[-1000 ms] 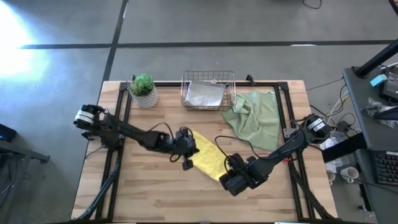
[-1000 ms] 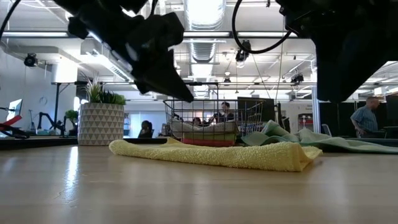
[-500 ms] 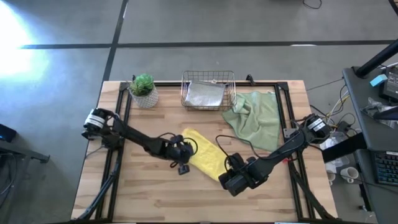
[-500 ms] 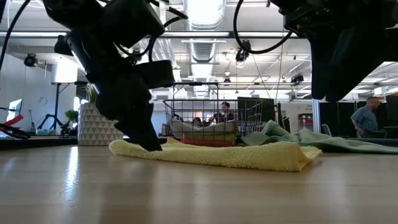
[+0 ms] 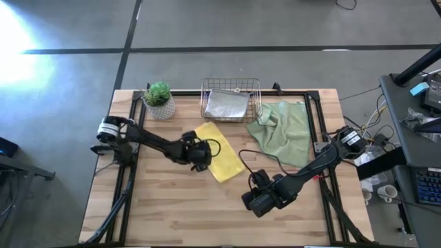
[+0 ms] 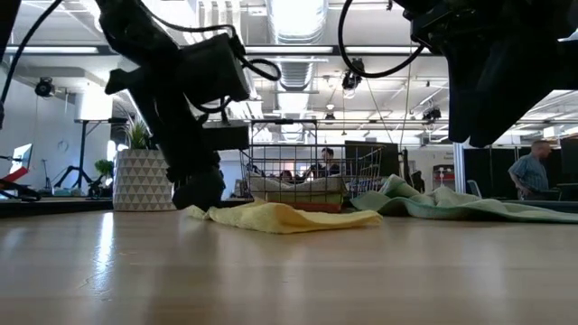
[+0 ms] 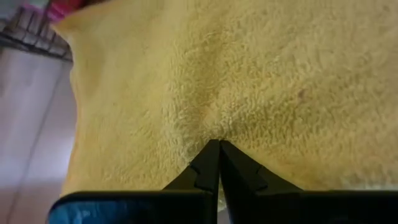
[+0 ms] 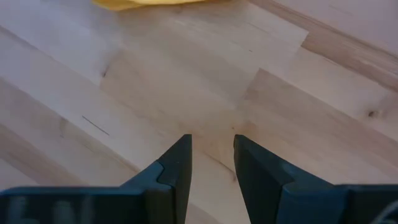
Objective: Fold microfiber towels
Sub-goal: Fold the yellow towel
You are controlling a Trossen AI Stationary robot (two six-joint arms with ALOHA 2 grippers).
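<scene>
The yellow towel lies folded flat on the wood in front of the copper basket; it also shows in the low view. My left gripper is down on its left edge, shut on it. My right gripper hangs open and empty above bare wood, nearer the front edge than the yellow towel. The pale sage green towel lies crumpled at the right. A grey towel lies in the basket, and a pink one shows under it. My left gripper pinches a small pucker of the yellow towel's top surface between its two fingertips, near the towel's left edge. The fingers slant down at it from the table's left. The towel lies on the table, wrinkled around the tips.
A potted plant stands at the far left, beside the basket. Black frame rails run along both sides of the table. Bare wood spans the near half. People show in the room beyond.
My left gripper has come down onto the yellow towel's left edge, then gone toward the far edge and the basket. The towel has slid along the table with it, away from my right gripper, and looks shorter and more bunched in the low view.
</scene>
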